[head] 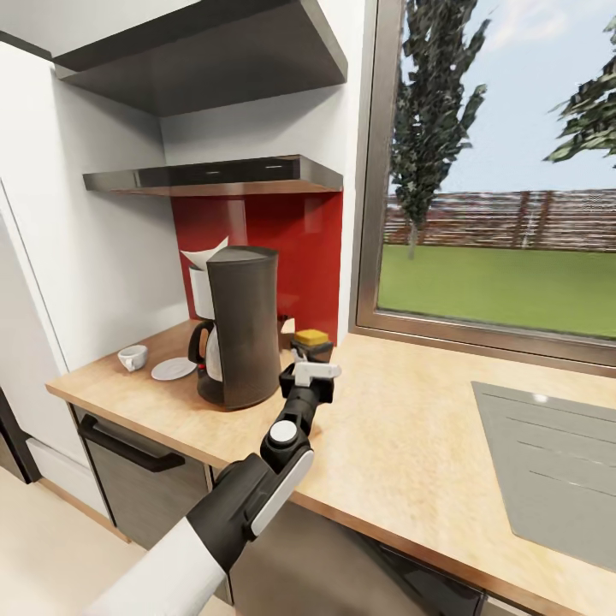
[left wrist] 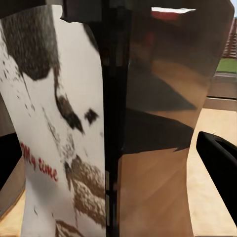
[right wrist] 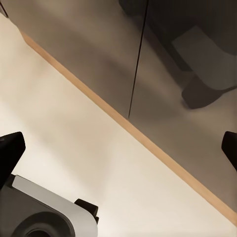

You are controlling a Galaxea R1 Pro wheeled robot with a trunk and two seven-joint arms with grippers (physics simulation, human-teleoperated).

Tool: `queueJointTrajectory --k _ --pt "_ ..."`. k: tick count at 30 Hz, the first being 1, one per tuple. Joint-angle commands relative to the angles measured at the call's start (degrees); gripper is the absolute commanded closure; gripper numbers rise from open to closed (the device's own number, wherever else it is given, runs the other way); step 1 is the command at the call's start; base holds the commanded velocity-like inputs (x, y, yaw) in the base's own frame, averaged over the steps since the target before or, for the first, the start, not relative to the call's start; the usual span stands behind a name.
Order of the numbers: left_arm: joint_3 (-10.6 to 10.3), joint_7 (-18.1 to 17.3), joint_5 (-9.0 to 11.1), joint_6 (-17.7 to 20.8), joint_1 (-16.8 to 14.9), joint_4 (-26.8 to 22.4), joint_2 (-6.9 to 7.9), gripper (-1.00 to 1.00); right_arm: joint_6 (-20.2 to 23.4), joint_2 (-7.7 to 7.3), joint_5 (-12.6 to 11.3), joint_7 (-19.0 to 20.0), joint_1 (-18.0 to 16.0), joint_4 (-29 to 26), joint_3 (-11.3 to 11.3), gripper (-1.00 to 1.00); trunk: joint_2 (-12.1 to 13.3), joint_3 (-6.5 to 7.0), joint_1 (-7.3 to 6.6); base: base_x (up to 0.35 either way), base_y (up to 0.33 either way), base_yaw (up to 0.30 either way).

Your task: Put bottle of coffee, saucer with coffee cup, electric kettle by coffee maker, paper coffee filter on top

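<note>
The coffee maker (head: 241, 335) stands at the left end of the kitchen countertop (head: 402, 445), with the paper coffee filter (head: 204, 253) sticking up from its top. Left of it the saucer (head: 174, 369) lies bare, and the coffee cup (head: 133, 357) sits on the wood beside it. The bottle of coffee (head: 312, 337), yellow-lidded, is just right of the coffee maker with my left gripper (head: 310, 364) shut on it. Up close its pale label (left wrist: 59, 148) sits between the fingers (left wrist: 219, 163). My right gripper (right wrist: 118, 148) hangs open over the floor. The kitchen shelf (head: 214, 176) is bare.
A thicker black board (head: 205, 60) hangs above the thin shelf. The steel sink (head: 556, 462) is set in the worktop at the right, under a large window (head: 505, 188). Grey cabinet fronts (right wrist: 148, 59) and pale floor (right wrist: 98, 163) lie below my right arm.
</note>
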Motion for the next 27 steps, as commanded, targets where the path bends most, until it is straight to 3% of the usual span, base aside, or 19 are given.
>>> queueJointTrajectory --k 1,7,13,27 --pt "-0.11 0.36 0.23 -0.15 -0.07 0.23 0.00 1.00 -0.16 0.00 -0.62 0.31 -0.02 0.05 0.36 -1.00 -0.04 -0.05 0.00 0.000 0.000 0.000" --pt "-0.11 -0.08 0.29 -2.48 -0.14 2.05 0.00 1.00 -0.16 0.00 -0.58 0.31 -0.02 0.05 0.35 -1.00 -0.04 -0.05 0.00 0.000 0.000 0.000" --pt "-0.11 -2.74 0.31 -3.04 -0.16 2.57 0.00 1.00 -0.12 0.00 -0.57 0.31 -0.02 0.05 0.33 -1.00 -0.04 -0.05 0.00 0.000 0.000 0.000" --pt "-0.11 -3.08 0.32 -6.37 -0.17 2.68 0.00 1.00 -0.11 0.00 -0.58 0.31 -0.02 0.05 0.33 -1.00 -0.04 -0.05 0.00 0.000 0.000 0.000"
